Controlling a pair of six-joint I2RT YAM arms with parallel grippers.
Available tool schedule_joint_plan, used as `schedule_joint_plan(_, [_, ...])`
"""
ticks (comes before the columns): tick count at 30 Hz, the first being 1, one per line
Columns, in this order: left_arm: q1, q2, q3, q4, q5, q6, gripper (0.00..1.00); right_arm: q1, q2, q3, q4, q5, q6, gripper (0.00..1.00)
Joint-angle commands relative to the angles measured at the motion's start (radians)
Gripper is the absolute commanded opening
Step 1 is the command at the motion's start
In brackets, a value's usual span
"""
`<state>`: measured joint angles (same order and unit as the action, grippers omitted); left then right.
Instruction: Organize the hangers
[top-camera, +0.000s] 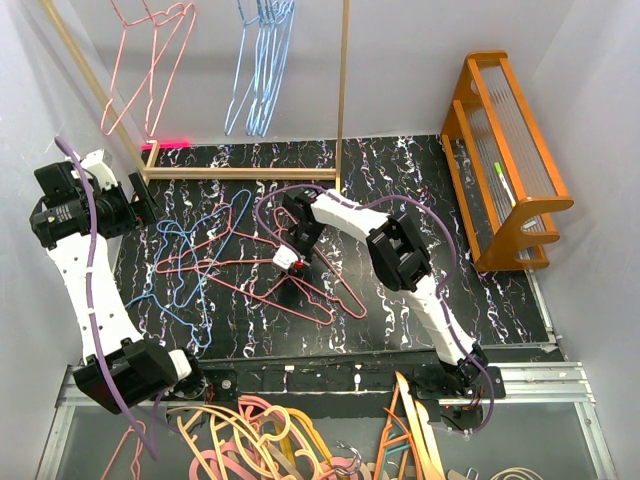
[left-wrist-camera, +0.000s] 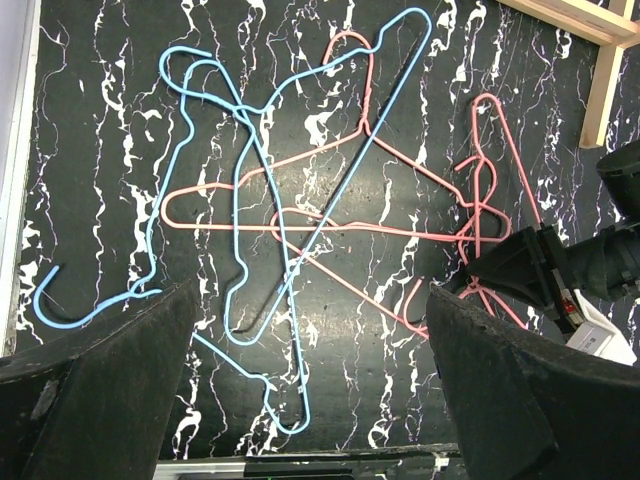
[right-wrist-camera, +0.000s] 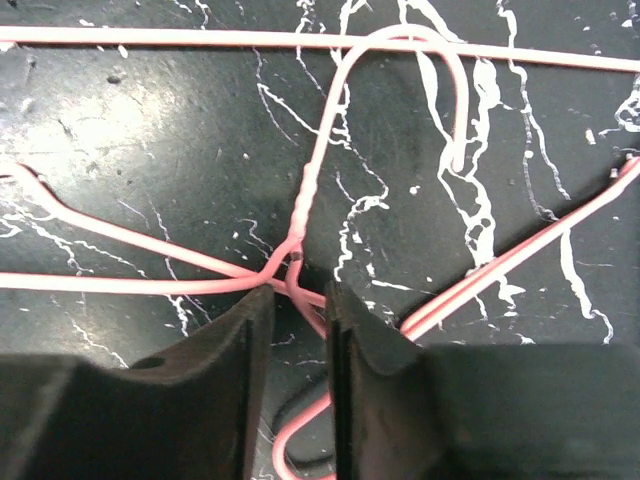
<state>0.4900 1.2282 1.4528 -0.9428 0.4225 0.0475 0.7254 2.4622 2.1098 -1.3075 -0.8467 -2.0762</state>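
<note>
Thin wire hangers (top-camera: 215, 260) lie tangled on a black marbled mat (top-camera: 420, 170). At least three are pink and two blue, but the overlap hides the exact count. More hang on a wooden frame (top-camera: 240, 172) at the far side: a few pink ones (top-camera: 150, 60) on the left and a few blue ones (top-camera: 262, 70) to their right.

There are two arms. The left arm is raised at the mat's left edge, and the left claw (left-wrist-camera: 310, 400) is spread wide and holds nothing. The right arm reaches to mid-mat, and the right claw (right-wrist-camera: 300, 300) points down. Its fingers are almost together, astride the twisted neck of one pink hanger (right-wrist-camera: 310, 190). They do not pinch it yet.
</note>
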Motion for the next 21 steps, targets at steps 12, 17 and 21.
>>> schedule_joint_plan(12, [0.016, 0.001, 0.041, -0.089, 0.255, 0.026, 0.97, 0.008, 0.032, 0.07, -0.03, 0.082, -0.172, 0.08])
schedule_joint_plan(17, [0.014, 0.105, 0.132, -0.386, 0.498, 0.238, 0.97, -0.037, -0.059, 0.122, -0.029, 0.021, -0.065, 0.08])
schedule_joint_plan(21, [-0.109, 0.155, 0.205, -0.494, 0.515, 0.359, 0.97, -0.074, -0.167, 0.1, -0.02, -0.017, 0.049, 0.08])
